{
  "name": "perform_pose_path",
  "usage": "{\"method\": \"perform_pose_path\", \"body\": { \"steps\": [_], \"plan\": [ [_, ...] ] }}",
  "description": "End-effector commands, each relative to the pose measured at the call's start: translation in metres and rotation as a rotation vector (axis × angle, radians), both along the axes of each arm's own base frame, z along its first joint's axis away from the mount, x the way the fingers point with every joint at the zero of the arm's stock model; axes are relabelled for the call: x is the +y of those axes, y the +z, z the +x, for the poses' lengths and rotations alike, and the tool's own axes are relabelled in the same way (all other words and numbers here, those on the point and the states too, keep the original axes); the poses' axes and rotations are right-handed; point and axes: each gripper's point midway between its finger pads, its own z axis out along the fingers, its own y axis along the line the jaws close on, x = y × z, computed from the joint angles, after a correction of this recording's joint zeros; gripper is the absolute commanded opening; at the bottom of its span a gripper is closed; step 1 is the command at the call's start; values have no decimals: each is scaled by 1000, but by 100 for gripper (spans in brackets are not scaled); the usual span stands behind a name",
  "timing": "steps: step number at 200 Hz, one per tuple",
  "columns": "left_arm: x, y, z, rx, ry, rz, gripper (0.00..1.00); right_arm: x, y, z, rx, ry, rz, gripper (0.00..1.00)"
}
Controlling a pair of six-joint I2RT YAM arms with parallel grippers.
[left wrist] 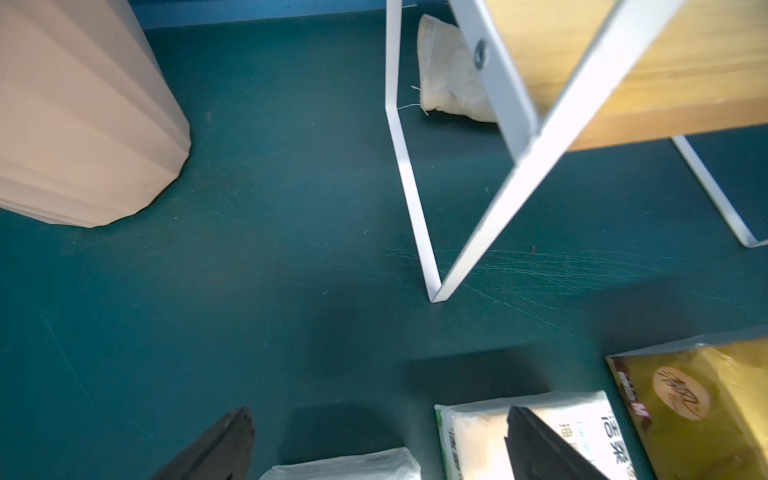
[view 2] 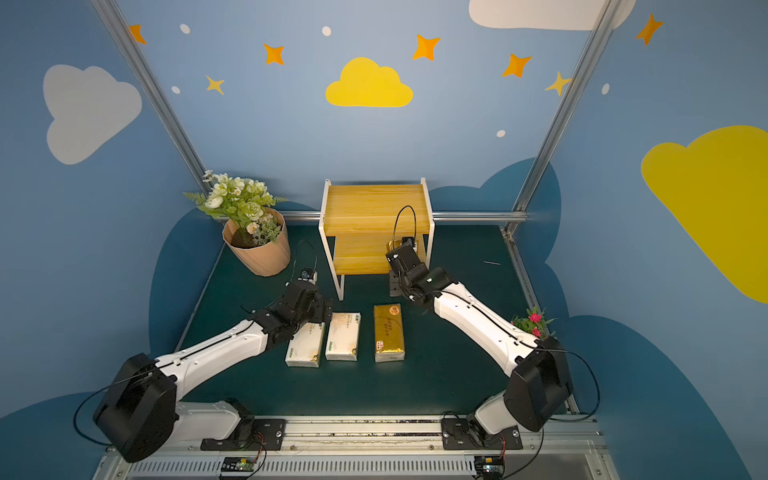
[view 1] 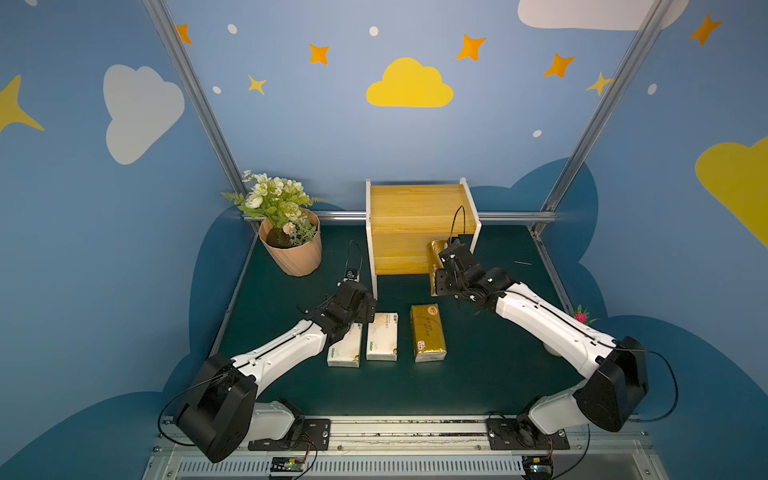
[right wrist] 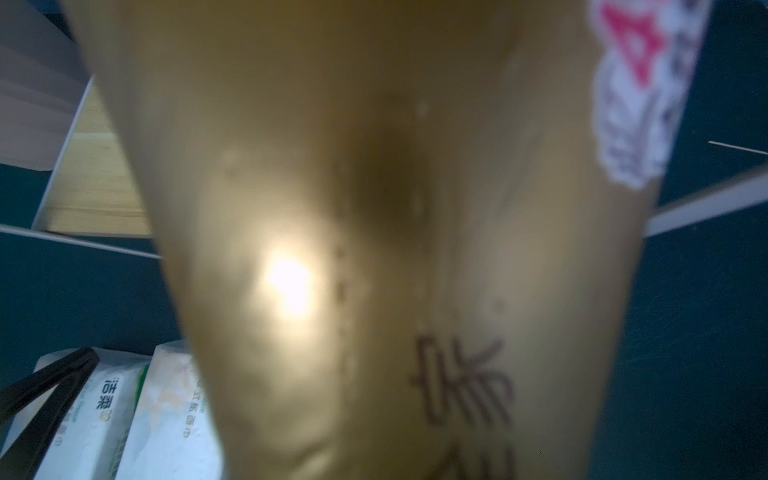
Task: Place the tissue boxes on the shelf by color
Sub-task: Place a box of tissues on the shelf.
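At the back of the green desk point(view 1: 490, 374), the two-tier shelf point(view 1: 419, 216) is standing with both wood-grain boards bare in both top views. The right tool point(view 1: 446, 259) is reaching to the shelf's front right corner, level with the lower board, and is clenching the held gold tissue pack point(view 1: 433, 253). This pack is hanging on end, raised off the desk. It is filling most of the right wrist view point(right wrist: 374, 208), blurred and very close to the lens. Whether it is touching the lower board cannot be told.

In front of the shelf, three packs are lying flat in a row, close together but apart. The left white tissue pack point(view 1: 345, 353) is lying nearest the left arm, the middle white tissue pack point(view 1: 382, 338) is lying beside it, and the lying gold tissue pack point(view 1: 428, 332) is sitting on the right of the row, emblem facing up.

The left tool point(left wrist: 378, 411) is hovering over the far end of the left white tissue pack point(left wrist: 345, 467) with its fingers spread wide and nothing between them. One finger point(left wrist: 540, 444) is showing in front of the middle white tissue pack point(left wrist: 478, 436), while the other finger point(left wrist: 220, 444) is hanging over bare desk.

To the left of the shelf, a ribbed peach flowerpot point(view 1: 295, 257) is holding white and green flowers. Under the shelf, a small cream cloth pouch point(left wrist: 449, 70) is lying on the desk.
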Motion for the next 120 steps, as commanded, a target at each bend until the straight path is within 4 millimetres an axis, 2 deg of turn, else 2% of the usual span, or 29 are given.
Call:
{"method": "perform_pose_path", "body": {
  "steps": [1,48,79,120],
  "plan": [
    [-24,31,1,-52,-107,-96,100,13,21,-10,-36,51,121,35],
    [-57,61,-8,-79,-275,-221,99,21,22,-29,1,122,180,34],
    [-60,72,-6,-84,-283,-232,99,18,26,-39,38,167,126,34],
    [-69,74,-3,-58,-302,-256,98,13,24,-44,71,183,74,33]
  ]
}}
